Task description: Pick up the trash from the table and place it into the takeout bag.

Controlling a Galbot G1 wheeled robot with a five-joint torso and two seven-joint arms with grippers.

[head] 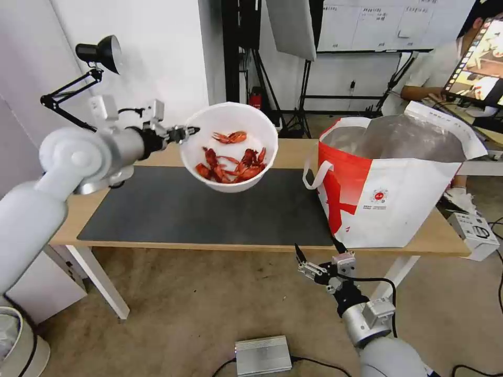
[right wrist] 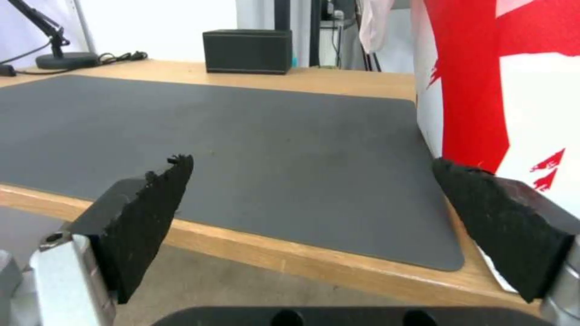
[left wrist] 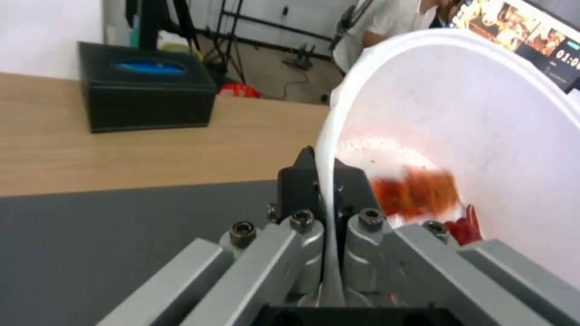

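The left tool (head: pixel 189 131), clenched on the thin rim of the tilted white round bowl (head: pixel 229 146) of red crayfish shells (head: pixel 233 162) above the light-wood worktop (head: pixel 293 152), could spill them short of the red-and-white foil-lined takeout bag (head: pixel 387 199), while the right tool (head: pixel 318 250) hangs spread wide at the worktop's front edge.

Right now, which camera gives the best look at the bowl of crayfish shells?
The head view: the whole bowl shows, held off the table by the left gripper at its rim. The left wrist view shows part of its wall, close up. The right wrist view faces the mat.

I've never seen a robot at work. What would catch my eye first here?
Probably the white bowl of red crayfish shells, held in the air above the dark mat by the left pincer, clamped on its rim. To its right the big red-and-white takeout bag stands open on the table.
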